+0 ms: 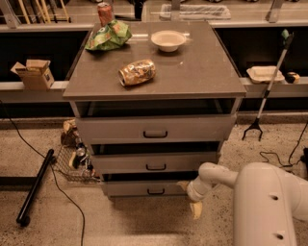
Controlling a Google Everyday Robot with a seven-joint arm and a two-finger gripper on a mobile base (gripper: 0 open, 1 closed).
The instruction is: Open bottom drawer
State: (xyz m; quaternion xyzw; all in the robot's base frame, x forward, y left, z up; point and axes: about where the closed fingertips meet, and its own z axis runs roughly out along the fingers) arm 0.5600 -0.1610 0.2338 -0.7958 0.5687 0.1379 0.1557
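The bottom drawer is the lowest of three grey drawer fronts in the cabinet, with a small dark handle at its centre. It sits slightly out from the cabinet, like the two drawers above it. My gripper is low, at the right end of the bottom drawer front and to the right of the handle. Its fingers are spread apart and hold nothing. One tan fingertip is close to the drawer front and the other points down toward the floor.
The cabinet top holds a bowl, a crumpled green snack bag and two cans. A wire basket, a black pole and cables lie on the floor to the left. A grabber tool leans at the right.
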